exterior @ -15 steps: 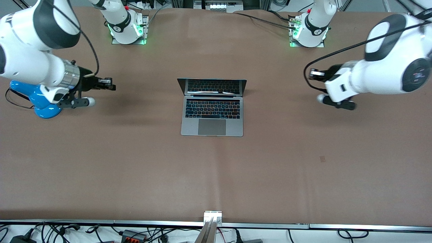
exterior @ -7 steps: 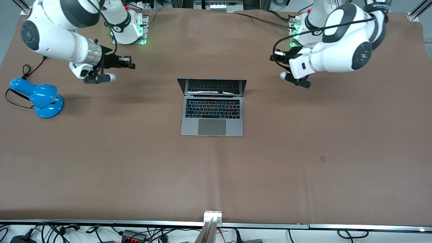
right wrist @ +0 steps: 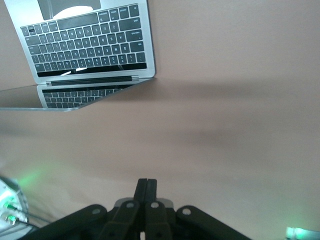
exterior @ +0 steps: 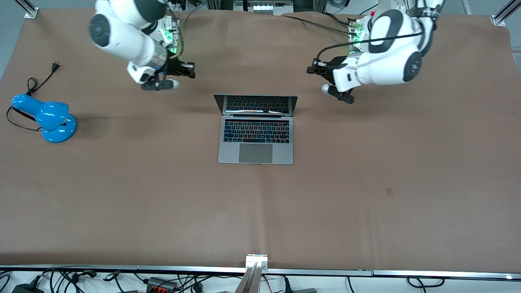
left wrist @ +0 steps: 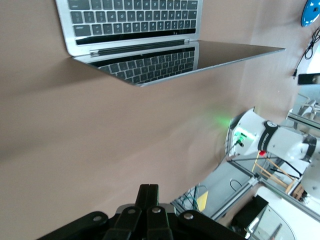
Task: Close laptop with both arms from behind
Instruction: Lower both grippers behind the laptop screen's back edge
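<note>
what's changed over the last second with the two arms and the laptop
Both arms swung in toward the table's middle and toward their bases. The right gripper and the left gripper, both shut and empty, now hang off the lid's two ends. The laptop stayed open and untouched; the blue lamp didn't move.

Bright, even overhead light; soft shadows on the table [exterior: 366,195]; frames sharp, glare faint
</note>
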Robot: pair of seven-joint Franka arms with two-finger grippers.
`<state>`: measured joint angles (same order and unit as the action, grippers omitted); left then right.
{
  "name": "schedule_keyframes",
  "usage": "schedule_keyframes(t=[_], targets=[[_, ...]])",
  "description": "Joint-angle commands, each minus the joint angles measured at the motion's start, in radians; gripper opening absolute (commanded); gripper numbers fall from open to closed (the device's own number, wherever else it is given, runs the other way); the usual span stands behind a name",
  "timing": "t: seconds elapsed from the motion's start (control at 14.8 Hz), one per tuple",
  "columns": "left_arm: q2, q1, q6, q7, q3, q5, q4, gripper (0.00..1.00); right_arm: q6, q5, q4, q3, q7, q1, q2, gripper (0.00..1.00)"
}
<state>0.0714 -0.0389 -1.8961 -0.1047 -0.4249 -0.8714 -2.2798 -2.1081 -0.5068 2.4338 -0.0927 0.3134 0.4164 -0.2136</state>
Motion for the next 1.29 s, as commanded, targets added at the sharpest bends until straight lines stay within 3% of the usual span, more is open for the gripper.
schedule_keyframes(t=[0.0,0.14,0.34,0.68,0.95,1.22], targets=[[0.038,0.013,-0.115,-0.024,-0.093,-0.057,-0.053,0.01,-0.096,-0.036,0.010,0.010,0.035,0.051,0.062,0.00],[0.034,0.007,-0.164,-0.026,-0.116,-0.076,-0.073,0.01,-0.157,-0.084,0.005,0.010,0.036,0.091,0.104,0.00],[0.024,0.008,-0.227,-0.044,-0.163,-0.080,-0.087,0.01,-0.213,-0.085,-0.013,0.010,0.035,0.098,0.170,0.00],[-0.099,0.005,-0.414,-0.044,-0.192,-0.080,-0.080,0.01,-0.291,-0.094,-0.058,0.010,0.036,0.133,0.261,0.00],[-0.134,0.007,-0.448,-0.052,-0.190,-0.080,-0.072,0.01,-0.313,-0.107,-0.094,0.010,0.067,0.160,0.301,0.00],[-0.195,0.020,-0.460,-0.076,-0.183,-0.077,-0.006,0.01,-0.311,-0.104,-0.146,0.011,0.072,0.159,0.325,0.00]])
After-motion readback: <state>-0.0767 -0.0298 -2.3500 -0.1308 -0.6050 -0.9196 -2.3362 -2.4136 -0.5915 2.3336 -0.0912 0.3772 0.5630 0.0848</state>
